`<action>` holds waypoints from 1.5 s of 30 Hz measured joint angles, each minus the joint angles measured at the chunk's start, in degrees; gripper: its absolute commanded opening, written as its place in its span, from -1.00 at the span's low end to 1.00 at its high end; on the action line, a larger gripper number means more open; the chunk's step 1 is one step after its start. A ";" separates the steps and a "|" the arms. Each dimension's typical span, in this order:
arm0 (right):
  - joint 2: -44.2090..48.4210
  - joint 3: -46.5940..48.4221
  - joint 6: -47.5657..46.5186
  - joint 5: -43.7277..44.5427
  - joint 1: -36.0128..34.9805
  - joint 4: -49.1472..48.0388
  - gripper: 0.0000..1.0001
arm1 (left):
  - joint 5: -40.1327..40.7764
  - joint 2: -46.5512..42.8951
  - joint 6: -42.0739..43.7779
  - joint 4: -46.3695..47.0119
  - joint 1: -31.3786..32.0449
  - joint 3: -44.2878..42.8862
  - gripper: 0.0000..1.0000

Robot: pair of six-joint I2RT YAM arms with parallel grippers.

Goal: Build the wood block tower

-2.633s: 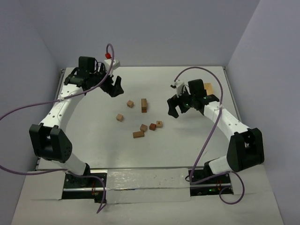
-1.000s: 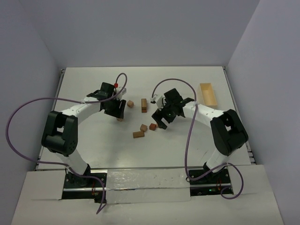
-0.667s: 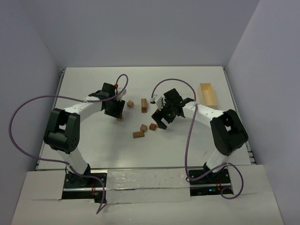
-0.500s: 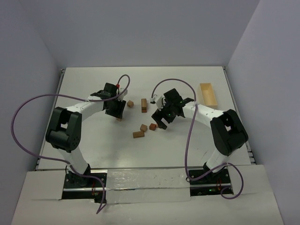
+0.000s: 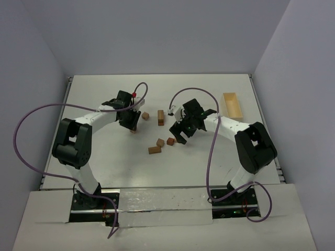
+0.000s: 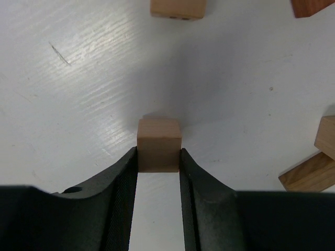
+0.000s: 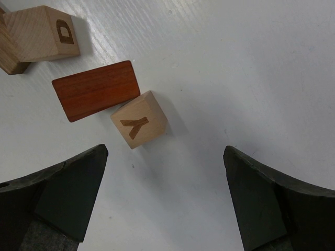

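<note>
In the left wrist view a plain tan cube (image 6: pixel 159 145) rests on the white table, and my left gripper (image 6: pixel 159 155) is shut on it, both fingers pressed against its sides. From above, the left gripper (image 5: pixel 132 125) is low at centre-left. My right gripper (image 7: pixel 165 152) hangs wide open just short of a tan cube marked Y (image 7: pixel 138 119), which touches a reddish-brown block (image 7: pixel 96 90); a cube marked D (image 7: pixel 44 32) lies beyond. Loose wood blocks (image 5: pixel 160 142) lie scattered between the arms. A small stack shows in the view from above.
A pale wooden tray (image 5: pixel 232 104) sits at the far right of the table. A tan cube (image 5: pixel 146 115) and a short bar (image 5: pixel 161 117) lie between the two grippers. Purple cables loop above both arms.
My left gripper's fingers have closed onto the tan cube, and the left wrist has come down a long way. The right arm and the loose blocks have not moved over the last second.
</note>
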State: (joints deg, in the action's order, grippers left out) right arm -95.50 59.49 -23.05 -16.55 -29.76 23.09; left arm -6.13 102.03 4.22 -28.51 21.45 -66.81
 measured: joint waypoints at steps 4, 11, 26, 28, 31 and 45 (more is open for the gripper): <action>0.38 -0.36 0.27 -0.64 0.42 -0.20 0.99 | -2.49 0.58 4.16 -3.27 0.00 -5.63 -1.00; 3.65 -1.78 1.78 -3.62 3.80 -0.32 0.99 | -10.59 6.45 13.60 -11.93 0.29 -29.02 -1.00; 7.86 -2.26 4.63 -8.49 12.40 0.55 0.99 | -14.58 29.09 32.63 -37.06 7.27 -66.09 -0.88; 8.23 -2.55 5.04 -8.75 12.57 0.51 0.99 | -14.33 29.43 34.07 -38.62 7.80 -65.68 -0.87; 8.31 -2.70 5.55 -9.34 12.80 0.47 0.99 | -14.28 29.45 36.31 -39.98 8.33 -65.37 -0.87; 8.31 -2.71 6.76 -10.10 13.53 0.42 0.99 | -15.23 29.45 44.35 -42.18 8.61 -65.37 -0.83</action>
State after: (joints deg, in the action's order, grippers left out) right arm -87.20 56.77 -16.29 -26.65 -16.23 23.51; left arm -21.36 131.49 48.57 -70.69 30.06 -132.18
